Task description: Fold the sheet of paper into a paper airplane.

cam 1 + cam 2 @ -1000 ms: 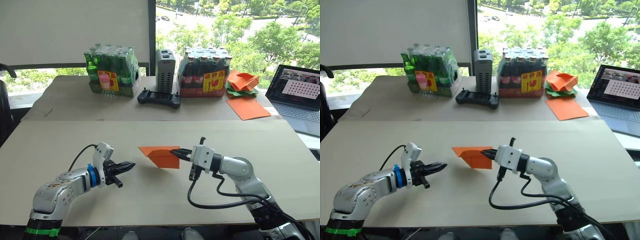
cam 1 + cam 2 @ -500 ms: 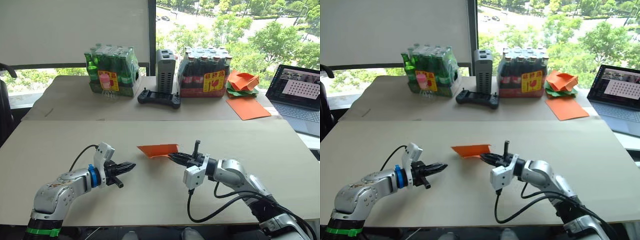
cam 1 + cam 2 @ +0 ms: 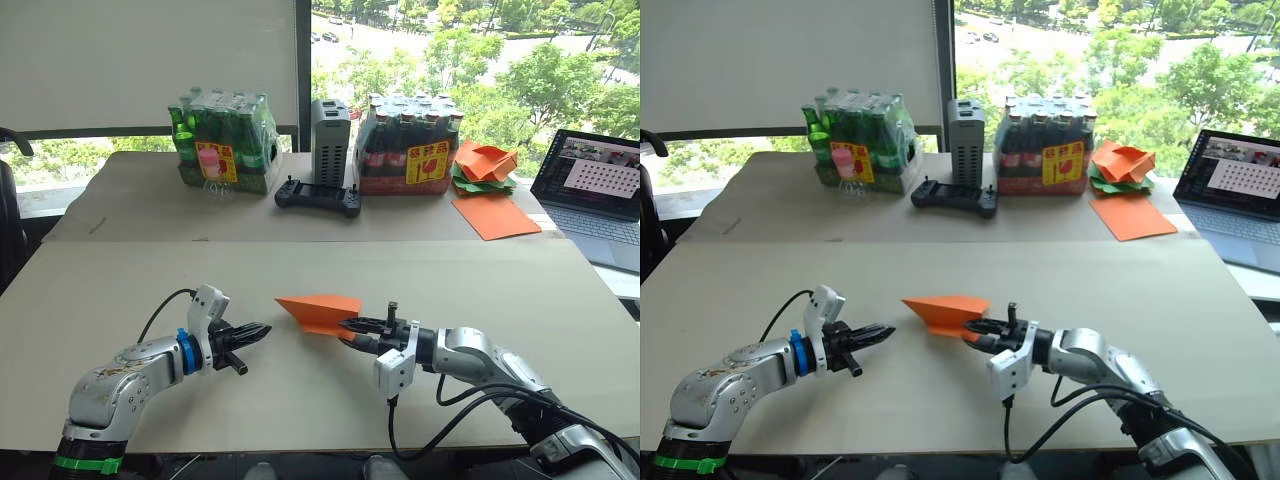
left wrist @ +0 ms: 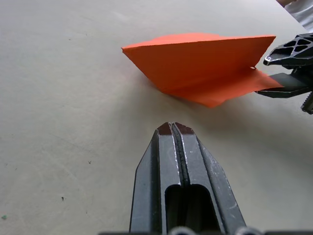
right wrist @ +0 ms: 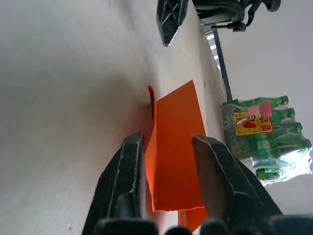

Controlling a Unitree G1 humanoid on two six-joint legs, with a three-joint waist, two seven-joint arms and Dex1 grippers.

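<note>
The sheet of paper (image 3: pixel 318 310) is bright orange and folded into a pointed wedge, lying mid-table with its upper flap raised. My right gripper (image 3: pixel 350 330) is at the paper's right end, open, its fingers (image 5: pixel 124 171) straddling the paper's edge (image 5: pixel 173 147). In the left wrist view the paper's (image 4: pixel 205 68) lower flap reaches in between those two spread fingers. My left gripper (image 3: pixel 262 330) is shut and empty, pointing at the paper from a short way to its left, with its tips (image 4: pixel 173 128) clear of the fold.
Along the back stand a green bottle pack (image 3: pixel 225 140), a grey box (image 3: pixel 331 140), a dark bottle pack (image 3: pixel 410 145) and a black controller (image 3: pixel 318 197). At the back right lie a crumpled paper heap (image 3: pixel 485 165), a larger orange sheet (image 3: pixel 495 217) and a laptop (image 3: pixel 600 185).
My right wrist has rolled over and sunk lower and nearer. The paper was already a folded wedge and still is. The left arm has not moved.
</note>
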